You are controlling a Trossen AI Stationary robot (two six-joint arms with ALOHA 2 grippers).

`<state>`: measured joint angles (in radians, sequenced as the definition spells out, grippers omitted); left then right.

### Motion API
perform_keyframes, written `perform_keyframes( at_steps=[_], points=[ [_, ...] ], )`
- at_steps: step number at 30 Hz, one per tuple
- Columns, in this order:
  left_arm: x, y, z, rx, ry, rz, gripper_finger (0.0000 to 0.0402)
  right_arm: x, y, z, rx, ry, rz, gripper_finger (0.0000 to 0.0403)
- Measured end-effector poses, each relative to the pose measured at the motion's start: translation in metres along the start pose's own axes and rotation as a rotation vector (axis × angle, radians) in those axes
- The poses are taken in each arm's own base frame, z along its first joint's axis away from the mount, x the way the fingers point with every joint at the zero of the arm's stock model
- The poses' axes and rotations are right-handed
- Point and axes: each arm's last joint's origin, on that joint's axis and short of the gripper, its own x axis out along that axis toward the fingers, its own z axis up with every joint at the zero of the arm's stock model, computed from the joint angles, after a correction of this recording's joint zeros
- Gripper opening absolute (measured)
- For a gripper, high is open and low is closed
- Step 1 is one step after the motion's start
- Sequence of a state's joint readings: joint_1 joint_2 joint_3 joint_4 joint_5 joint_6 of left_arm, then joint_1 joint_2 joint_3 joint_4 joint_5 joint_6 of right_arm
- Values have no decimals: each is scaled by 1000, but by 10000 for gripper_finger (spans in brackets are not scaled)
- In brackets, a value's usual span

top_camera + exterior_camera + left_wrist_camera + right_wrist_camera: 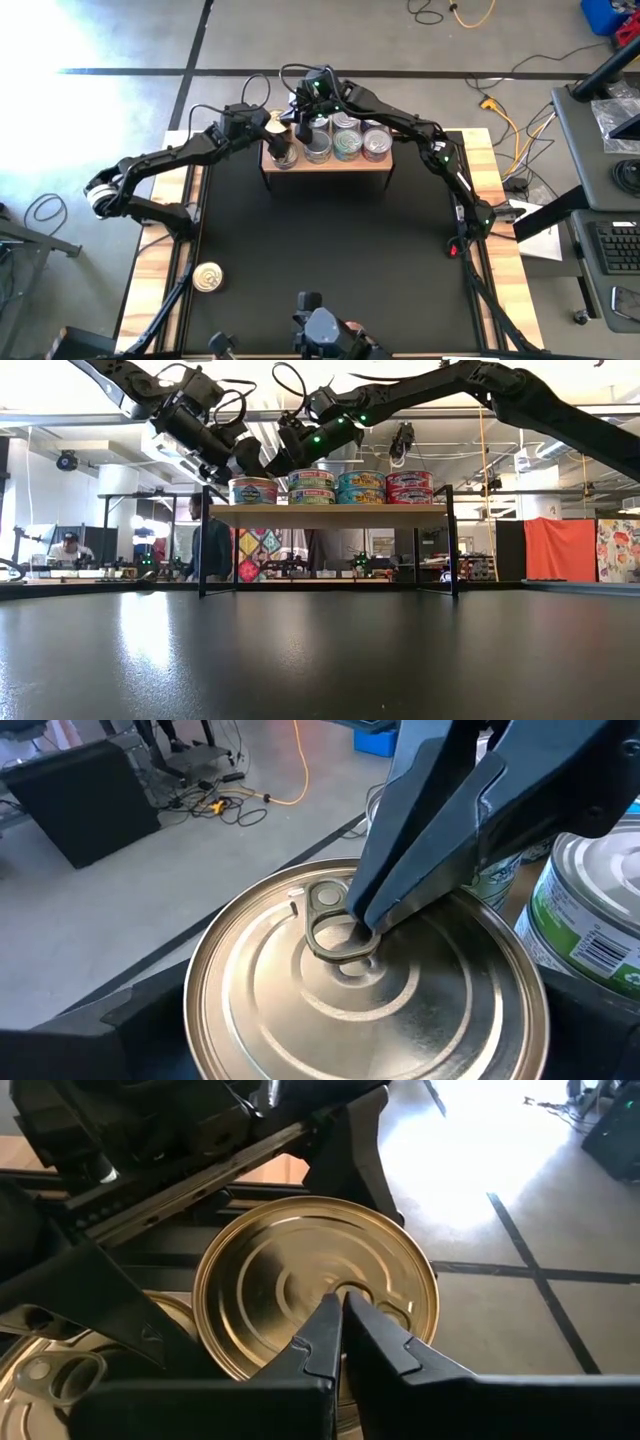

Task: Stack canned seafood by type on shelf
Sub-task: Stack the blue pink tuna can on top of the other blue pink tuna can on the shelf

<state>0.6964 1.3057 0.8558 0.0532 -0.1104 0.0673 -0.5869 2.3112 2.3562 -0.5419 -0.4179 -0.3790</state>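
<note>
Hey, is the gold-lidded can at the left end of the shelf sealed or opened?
Sealed. The gold-lidded can has its lid whole, with the pull ring flat, under the shut right claw.

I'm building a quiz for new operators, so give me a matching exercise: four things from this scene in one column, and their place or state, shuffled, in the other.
1. left claw
2. right claw
3. lone can
4. shelf

A. shut, tips on the gold-lidded can
B. at the table edge, far from the shelf
C. open, either side of the gold-lidded can
D. carries stacked cans

Pairs: 1-C, 2-A, 3-B, 4-D
</note>
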Motion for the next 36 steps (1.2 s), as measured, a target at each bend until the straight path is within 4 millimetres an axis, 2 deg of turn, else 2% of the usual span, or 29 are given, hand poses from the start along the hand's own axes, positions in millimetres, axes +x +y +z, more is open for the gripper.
perform_keyframes(
  at_steps=[22, 36],
  points=[
    [-1, 1, 0, -24, 5, -17, 400, 0, 0, -2, -18, 26, -23, 12],
    [-2, 3, -7, -31, 72, -15, 400, -4, -1, -1, -22, 41, -32, 12]
  ],
)
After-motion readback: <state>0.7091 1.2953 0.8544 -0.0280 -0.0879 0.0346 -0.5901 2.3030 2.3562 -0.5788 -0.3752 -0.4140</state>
